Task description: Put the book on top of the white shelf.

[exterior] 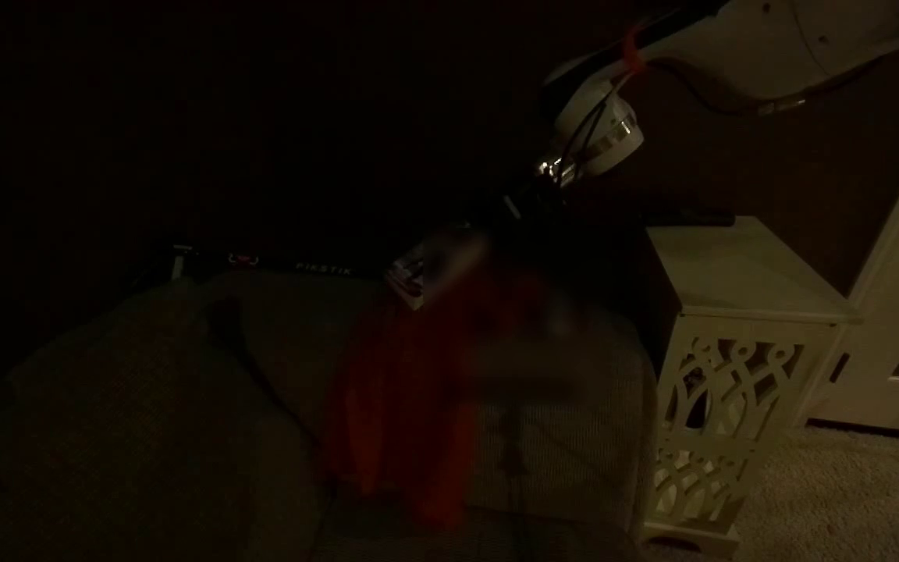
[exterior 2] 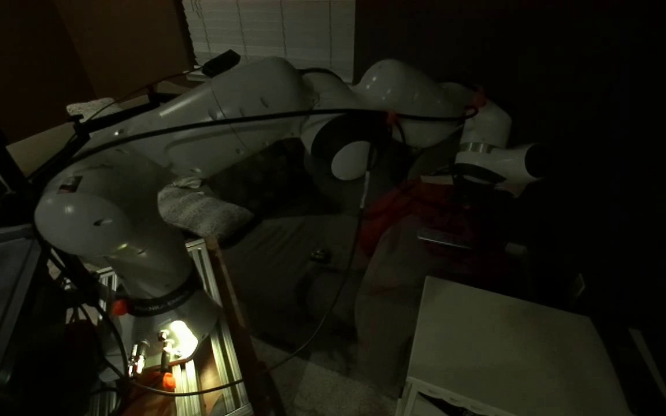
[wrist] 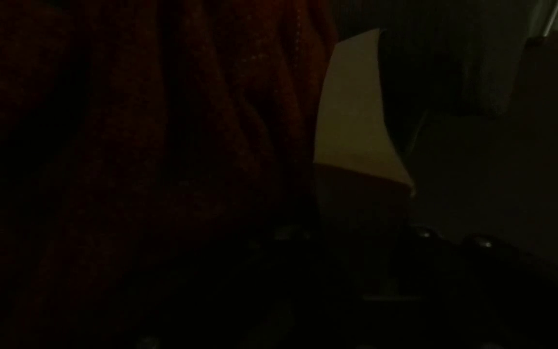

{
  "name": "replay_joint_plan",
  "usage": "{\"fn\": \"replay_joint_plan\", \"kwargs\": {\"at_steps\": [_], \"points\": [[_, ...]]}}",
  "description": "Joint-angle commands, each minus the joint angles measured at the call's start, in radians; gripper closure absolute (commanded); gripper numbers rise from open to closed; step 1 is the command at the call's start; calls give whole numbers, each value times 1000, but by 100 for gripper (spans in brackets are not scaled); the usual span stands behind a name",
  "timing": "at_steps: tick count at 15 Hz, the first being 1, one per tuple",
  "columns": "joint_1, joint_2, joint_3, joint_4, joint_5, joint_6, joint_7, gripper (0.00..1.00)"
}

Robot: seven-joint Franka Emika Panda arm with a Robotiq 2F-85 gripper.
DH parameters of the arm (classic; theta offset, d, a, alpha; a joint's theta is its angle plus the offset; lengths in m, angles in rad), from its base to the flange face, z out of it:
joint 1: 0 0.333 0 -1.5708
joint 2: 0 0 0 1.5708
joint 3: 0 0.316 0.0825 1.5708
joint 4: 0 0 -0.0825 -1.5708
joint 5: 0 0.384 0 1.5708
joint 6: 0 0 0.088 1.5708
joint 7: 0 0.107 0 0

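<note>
The scene is very dark. The book [exterior: 417, 275] has a pale cover with dark markings and is tilted above the red cloth in an exterior view. In the wrist view the book [wrist: 351, 106] rises from between the dark fingers, and its lower part is lost in shadow. My gripper [exterior: 488, 225] appears shut on the book's near end; the finger pads are barely visible. In an exterior view the gripper [exterior 2: 477, 196] is a dark shape above the cloth. The white shelf [exterior: 754, 265] stands right of the couch, apart from the gripper; its flat top [exterior 2: 506, 341] also shows.
A red cloth [exterior: 403, 406] hangs over the couch [exterior: 559, 445]. A dark object [exterior: 687, 217] lies at the shelf top's back edge. A black stick [exterior: 325, 268] lies along the couch. A thin pale edge [exterior 2: 444, 238] below the gripper is unclear. A cable [exterior 2: 344, 271] hangs below the arm.
</note>
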State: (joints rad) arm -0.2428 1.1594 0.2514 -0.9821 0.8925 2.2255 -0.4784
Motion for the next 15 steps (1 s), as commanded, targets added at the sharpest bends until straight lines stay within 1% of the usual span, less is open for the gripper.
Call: {"fn": "replay_joint_plan", "kwargs": {"at_steps": [1,3,7,9,11,12,13,15], "points": [[-40,-117,33,-86,15,-103,-42,92],[-43,-158,24,-105,9,-157,-53,92],[-35,-230,-2,-148,9,-206,-63,92],[-5,-263,-57,-177,-43,-183,-33,92],[24,-271,-121,-197,-129,-175,24,92],[26,-261,-136,-194,-164,-182,39,92],[30,-249,-146,-193,-188,-159,52,92],[26,-228,-143,-197,-213,-150,64,92]]}}
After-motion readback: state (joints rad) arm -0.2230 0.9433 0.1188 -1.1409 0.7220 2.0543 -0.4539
